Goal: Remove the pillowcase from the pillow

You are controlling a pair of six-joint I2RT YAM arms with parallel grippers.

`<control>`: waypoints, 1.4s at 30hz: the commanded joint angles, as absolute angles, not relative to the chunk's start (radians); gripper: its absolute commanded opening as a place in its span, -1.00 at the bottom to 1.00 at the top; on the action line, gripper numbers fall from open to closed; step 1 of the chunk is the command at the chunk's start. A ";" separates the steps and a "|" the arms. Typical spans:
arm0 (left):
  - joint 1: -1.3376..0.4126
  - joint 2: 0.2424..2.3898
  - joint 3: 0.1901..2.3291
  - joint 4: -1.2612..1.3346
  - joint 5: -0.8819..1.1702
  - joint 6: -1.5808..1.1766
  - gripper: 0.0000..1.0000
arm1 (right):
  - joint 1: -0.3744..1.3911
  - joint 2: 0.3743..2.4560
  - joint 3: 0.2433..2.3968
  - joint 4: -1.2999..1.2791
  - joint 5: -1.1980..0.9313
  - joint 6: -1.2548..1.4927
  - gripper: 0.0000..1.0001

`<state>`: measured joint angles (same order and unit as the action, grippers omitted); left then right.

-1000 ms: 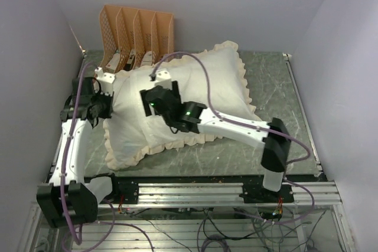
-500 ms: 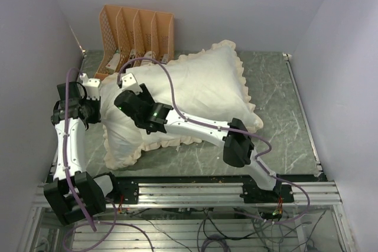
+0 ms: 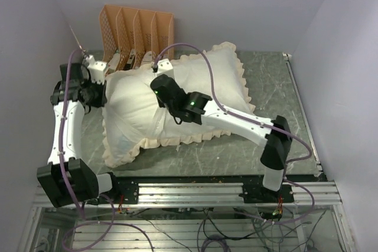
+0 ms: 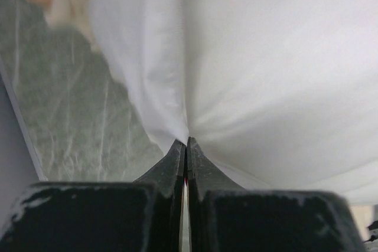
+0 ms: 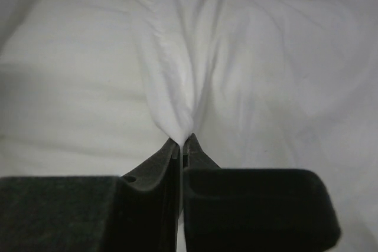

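We see the pillow lying across the green marbled table, its plump white bulk filling the left and middle of the bedding, while the pillowcase covers the whole pillow and its ruffled frill runs along the near edge beneath the white cloth. The left gripper sits at the pillow's left end, and in its wrist view we find its fingers pressed together on a small fold of white fabric, which draws up into creases at the tips. The right gripper reaches over from the right onto the top of the pillow near its far edge, and its fingers are likewise clamped on a pinch of white cloth that rises into a ridge. We take both pinched folds for the pillowcase, though we cannot be certain. An orange file rack stands behind the pillow's far left corner.
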<state>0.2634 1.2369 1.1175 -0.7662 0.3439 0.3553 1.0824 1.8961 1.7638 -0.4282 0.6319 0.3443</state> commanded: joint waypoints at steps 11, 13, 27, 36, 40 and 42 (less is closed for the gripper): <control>0.117 1.501 2.207 -0.927 0.262 0.400 -0.86 | 1.105 1.634 1.777 -0.422 0.370 0.468 -1.00; 0.109 1.461 2.210 -0.832 0.285 0.458 -0.86 | 1.106 1.612 1.770 -0.424 0.352 0.480 -1.00; 0.107 1.282 2.171 -0.188 0.622 0.313 -0.86 | 1.105 1.456 1.827 -0.362 0.266 0.327 0.49; 0.107 1.281 2.192 -0.208 0.696 0.210 -0.86 | 0.969 1.630 2.136 -0.449 0.021 0.251 0.83; 0.108 1.241 2.144 -0.229 0.741 0.196 -0.86 | 0.847 1.723 2.182 -0.440 -0.094 0.251 0.87; 0.108 1.229 2.131 -0.243 0.754 0.191 -0.86 | 0.821 1.766 2.203 -0.423 -0.202 0.205 0.91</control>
<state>0.1051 1.2915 2.1204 -0.4252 0.7017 0.2169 0.8742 1.6768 2.1735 -0.3981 0.0067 0.2680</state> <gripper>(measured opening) 0.077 0.940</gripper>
